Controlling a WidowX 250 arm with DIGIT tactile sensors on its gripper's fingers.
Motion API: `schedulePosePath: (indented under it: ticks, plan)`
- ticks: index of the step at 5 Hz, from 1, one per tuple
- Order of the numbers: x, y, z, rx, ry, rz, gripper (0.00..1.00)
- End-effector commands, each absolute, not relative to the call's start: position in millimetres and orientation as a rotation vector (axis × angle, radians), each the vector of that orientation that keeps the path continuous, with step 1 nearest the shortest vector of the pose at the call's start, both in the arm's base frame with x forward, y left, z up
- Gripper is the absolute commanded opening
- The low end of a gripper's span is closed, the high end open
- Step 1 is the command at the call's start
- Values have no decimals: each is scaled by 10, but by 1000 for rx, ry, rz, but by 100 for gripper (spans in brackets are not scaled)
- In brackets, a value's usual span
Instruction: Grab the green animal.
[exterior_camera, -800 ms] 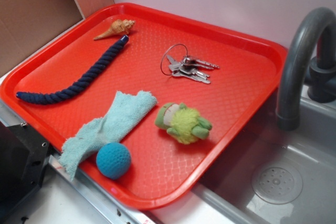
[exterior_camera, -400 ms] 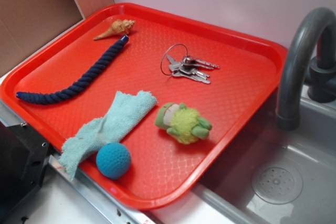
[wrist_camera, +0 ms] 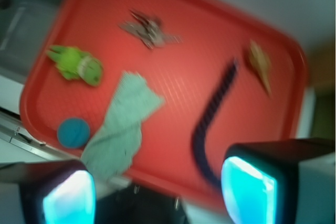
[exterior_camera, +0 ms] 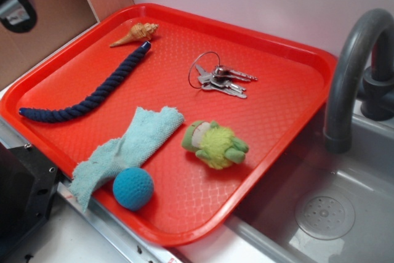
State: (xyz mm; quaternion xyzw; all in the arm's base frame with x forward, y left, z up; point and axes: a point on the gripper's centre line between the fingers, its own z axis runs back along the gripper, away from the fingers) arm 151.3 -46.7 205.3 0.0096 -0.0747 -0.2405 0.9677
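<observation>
The green animal (exterior_camera: 217,145), a fuzzy lime-green plush, lies on its side on the red tray (exterior_camera: 271,115), right of the centre near the front. In the blurred wrist view the green animal (wrist_camera: 76,65) is at the upper left on the tray (wrist_camera: 178,77). My gripper (exterior_camera: 17,4) shows only in part at the exterior view's top left corner, high above the tray's far left side and well away from the plush. From the wrist, the gripper (wrist_camera: 157,195) stands open, its cyan pads (wrist_camera: 247,192) wide apart with nothing between them.
On the tray lie a bunch of keys (exterior_camera: 221,78), a seashell (exterior_camera: 135,33), a dark blue rope (exterior_camera: 86,90), a light-blue cloth (exterior_camera: 129,149) and a teal ball (exterior_camera: 133,188). A grey faucet (exterior_camera: 351,78) and sink (exterior_camera: 326,214) stand right of the tray.
My gripper has come into the exterior view at the top left corner, where it was out of view before. Nothing on the tray has moved.
</observation>
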Motion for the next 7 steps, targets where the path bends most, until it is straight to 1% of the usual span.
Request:
schedulePosePath:
  ticks: [1,2,3,4,5,6,7]
  plan:
    - [1780,-848,1776,-70,-273,-977,100]
    - [1853,-947,1673,-87,-278,-1228,100]
    - [1919,-1125,1490,-99,-218,-1452,100]
    - [1908,-1317,1357,-90,-204,-1525,100]
    - [1966,-1412,1167,-75,-159,-1546,100]
    - [1994,-1521,935,-52,-87,-1534,100]
    - [1991,-1572,792,-4,-54,-1450,100]
